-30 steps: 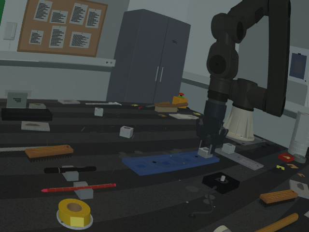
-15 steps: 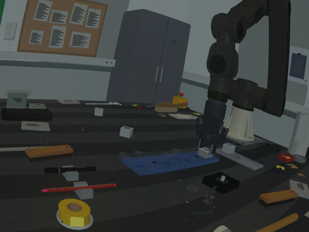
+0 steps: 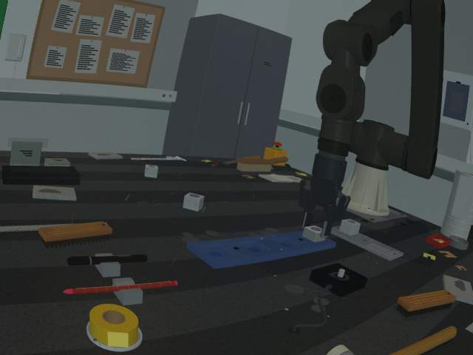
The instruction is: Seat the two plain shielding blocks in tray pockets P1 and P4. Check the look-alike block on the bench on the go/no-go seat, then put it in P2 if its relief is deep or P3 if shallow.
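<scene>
The right-end pocket of the blue tray (image 3: 259,248) is hidden under a pale block (image 3: 314,233) that sits in it. My gripper (image 3: 315,227) stands over that block with its fingers on either side, open, holding nothing. The tray's other three pockets show as darker blue squares. A second pale block (image 3: 349,226) rests on the grey strip just right of the tray. Two more pale blocks lie further back on the bench, one (image 3: 193,201) with a round relief on top and one (image 3: 151,171) beyond it. The black go/no-go seat (image 3: 338,279) with its white peg sits in front of the tray.
The grey strip (image 3: 368,243) runs close along the tray's right end. The arm's white base (image 3: 366,189) stands behind it. A brush, a black marker (image 3: 107,260), a red pencil (image 3: 120,287) and yellow tape (image 3: 113,325) lie to the left.
</scene>
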You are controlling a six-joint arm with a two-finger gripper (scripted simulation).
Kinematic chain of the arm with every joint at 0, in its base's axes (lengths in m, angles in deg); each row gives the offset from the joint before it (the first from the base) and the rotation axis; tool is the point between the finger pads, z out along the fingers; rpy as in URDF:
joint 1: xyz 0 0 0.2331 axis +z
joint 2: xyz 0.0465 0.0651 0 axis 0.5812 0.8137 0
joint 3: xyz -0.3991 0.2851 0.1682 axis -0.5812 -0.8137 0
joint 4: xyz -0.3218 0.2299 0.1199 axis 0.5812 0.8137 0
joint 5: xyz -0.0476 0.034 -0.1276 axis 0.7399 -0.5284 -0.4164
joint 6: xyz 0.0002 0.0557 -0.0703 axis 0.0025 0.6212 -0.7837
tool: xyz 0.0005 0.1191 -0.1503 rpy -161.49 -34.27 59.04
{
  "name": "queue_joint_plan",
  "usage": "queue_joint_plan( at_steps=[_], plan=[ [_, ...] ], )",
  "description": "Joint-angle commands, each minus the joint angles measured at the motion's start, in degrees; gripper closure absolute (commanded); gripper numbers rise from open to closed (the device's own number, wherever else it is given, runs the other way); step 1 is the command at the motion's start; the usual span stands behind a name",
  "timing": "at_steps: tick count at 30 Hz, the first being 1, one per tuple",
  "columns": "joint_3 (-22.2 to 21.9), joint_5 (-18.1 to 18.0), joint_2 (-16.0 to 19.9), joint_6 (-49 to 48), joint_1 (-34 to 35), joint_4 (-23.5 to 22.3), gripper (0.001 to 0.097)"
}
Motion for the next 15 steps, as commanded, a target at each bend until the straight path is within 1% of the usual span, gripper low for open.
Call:
queue_joint_plan(
  at_steps=[1, 8, 15],
  plan=[
    [0.07, 0.00, -0.06, 0.00, 0.00, 0.02, 0.0381],
    [0.59, 0.00, -0.60, 0.00, 0.00, 1.06, 0.0381],
    [1.94, 0.00, -1.84, 0.00, 0.00, 3.65, 0.0381]
  ],
)
